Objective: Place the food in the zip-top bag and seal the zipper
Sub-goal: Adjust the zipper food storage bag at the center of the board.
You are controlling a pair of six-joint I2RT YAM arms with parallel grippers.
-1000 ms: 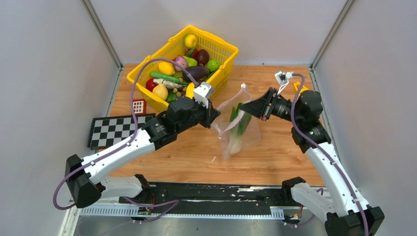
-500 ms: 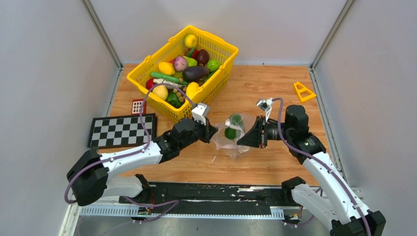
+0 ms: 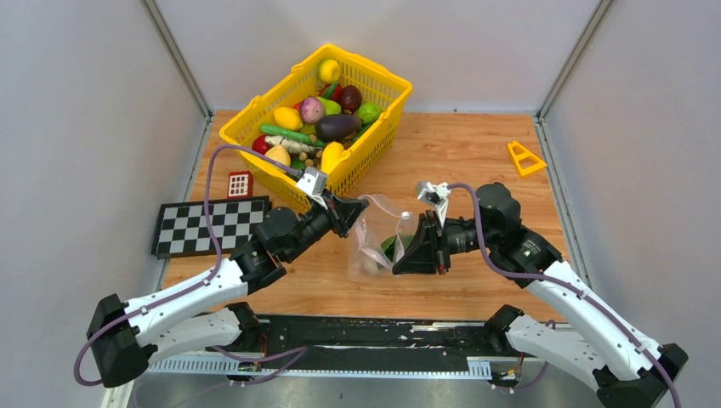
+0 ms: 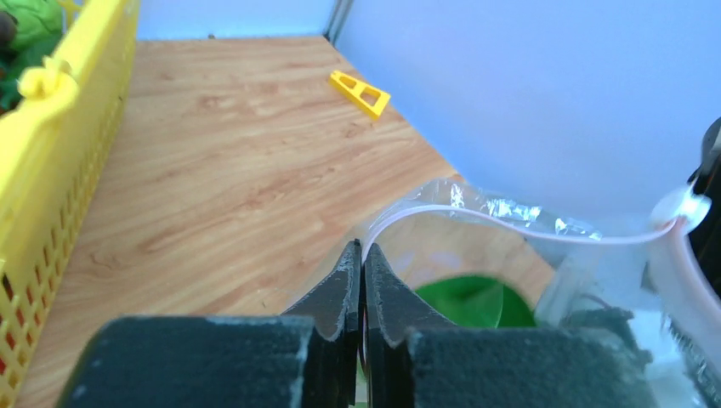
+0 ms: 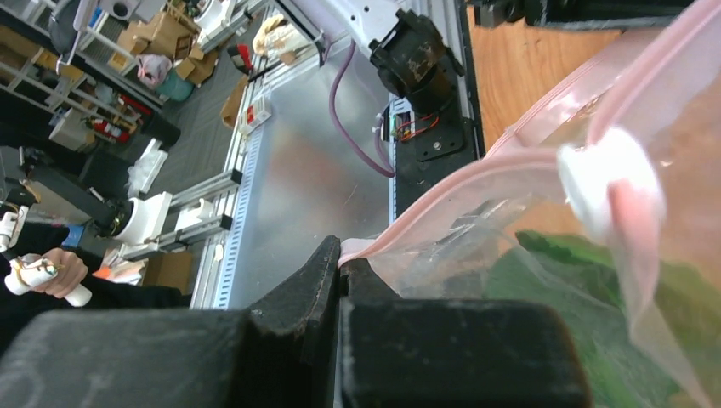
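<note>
Item: zip-top bag (image 3: 371, 246), mid-table, mouth open, slung btw both arms. Left gripper (image 4: 361, 255) clenched on zipper (image 4: 510, 225) end; right gripper (image 5: 340, 259) pinching opp. end. Contents: green food (image 4: 463, 302); rest in basket (image 3: 384, 78). Risk: thin pinch slips, mouth collapses, food spills.

The wooden tabletop (image 3: 476, 161) carries a yellow lattice basket (image 3: 400, 86) at its far left corner. A checkerboard mat (image 3: 208, 223) lies at the left edge, with a small red grid tile (image 3: 240, 184) just beyond it. A yellow triangle (image 3: 525, 159) sits far right. The clear zip-top bag (image 3: 371, 248) sags onto the middle.
</note>
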